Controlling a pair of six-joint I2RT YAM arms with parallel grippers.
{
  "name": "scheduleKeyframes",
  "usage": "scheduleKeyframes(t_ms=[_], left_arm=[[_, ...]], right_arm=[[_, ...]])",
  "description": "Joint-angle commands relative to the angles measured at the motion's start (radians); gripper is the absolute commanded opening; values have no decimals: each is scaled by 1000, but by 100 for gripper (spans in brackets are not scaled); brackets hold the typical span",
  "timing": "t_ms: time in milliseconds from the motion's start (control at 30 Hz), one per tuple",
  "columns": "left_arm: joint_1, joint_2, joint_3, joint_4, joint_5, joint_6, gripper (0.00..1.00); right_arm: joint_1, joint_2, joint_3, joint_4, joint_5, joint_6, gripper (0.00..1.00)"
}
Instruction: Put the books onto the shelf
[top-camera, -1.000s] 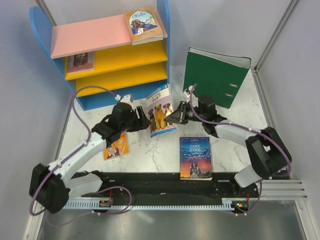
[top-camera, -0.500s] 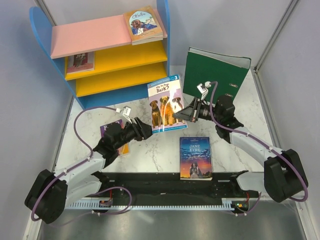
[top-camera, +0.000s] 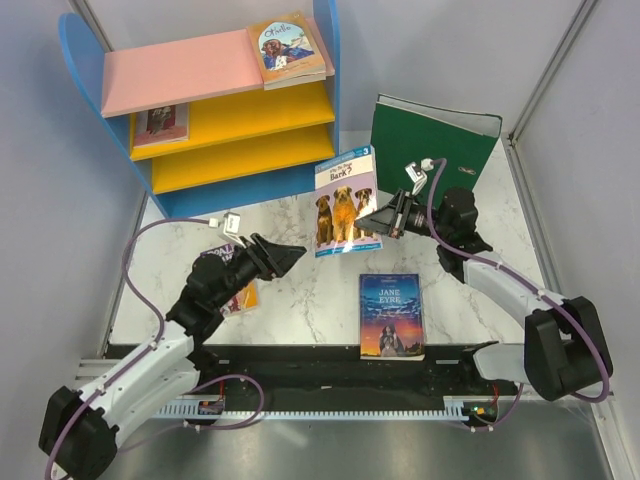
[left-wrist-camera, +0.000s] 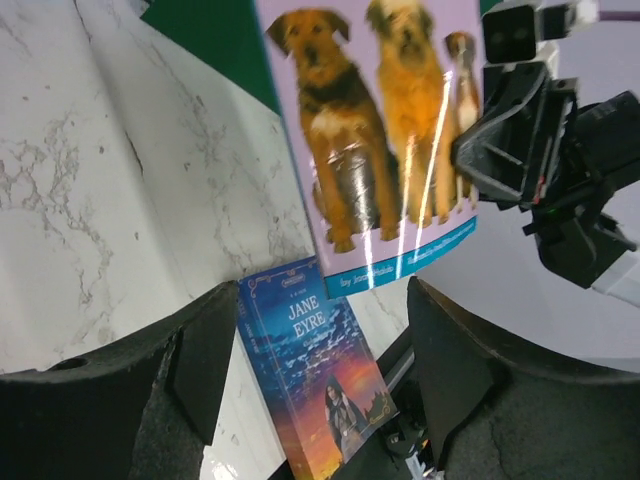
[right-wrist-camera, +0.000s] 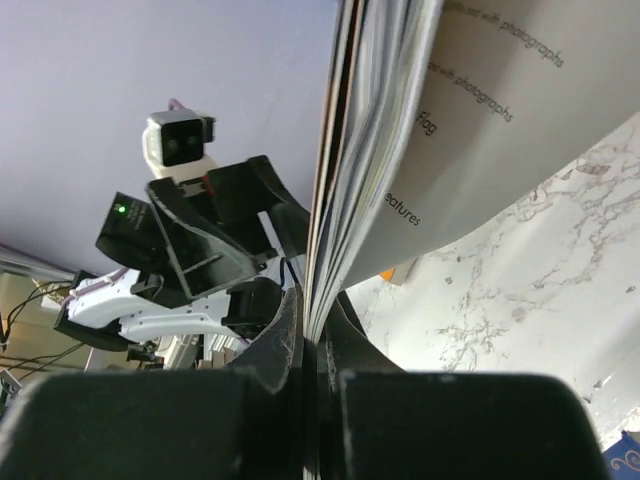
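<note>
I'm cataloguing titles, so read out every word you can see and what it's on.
"JANE EYRE": dark blue book on the table.
"Bark?": dog book in the right hand.
"Othello": tan book atop the shelf.
"with photographs": dog book's back cover.
Unreadable: book on yellow board.

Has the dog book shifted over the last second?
Yes. The dog book, pinched by the right gripper, has gone up-frame and rightward, away from Jane Eyre toward the green binder.

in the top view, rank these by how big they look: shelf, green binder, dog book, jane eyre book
1. shelf
2. green binder
3. dog book and jane eyre book: about alike. The dog book is held up nearer the camera, so I won't rank them.
</note>
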Motion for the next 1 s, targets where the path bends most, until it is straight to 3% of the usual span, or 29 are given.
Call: scheduleKeyframes(t_ms=[0,133,300,667,767,967], left_arm=[[-1,-24,62,-31,-63,-5,76],[-1,87,76,77,15,-26,79],[-1,251,77,256,81,-68,97],[-4,357,85,462,128,-127,93],[-20,420,92,548,159,-160,84],[-44,469,128,591,184,-177,31]], right_arm=[[-3,21,32,58,-14,-12,0],[-5,41,30,128,-28,32,0],[-5,66,33,260,-45,132,0],[-5,94,11,386,-62,227,0],[-3,97,-8,395,-54,230,0],[-3,104,-25,383,-56,217,0]])
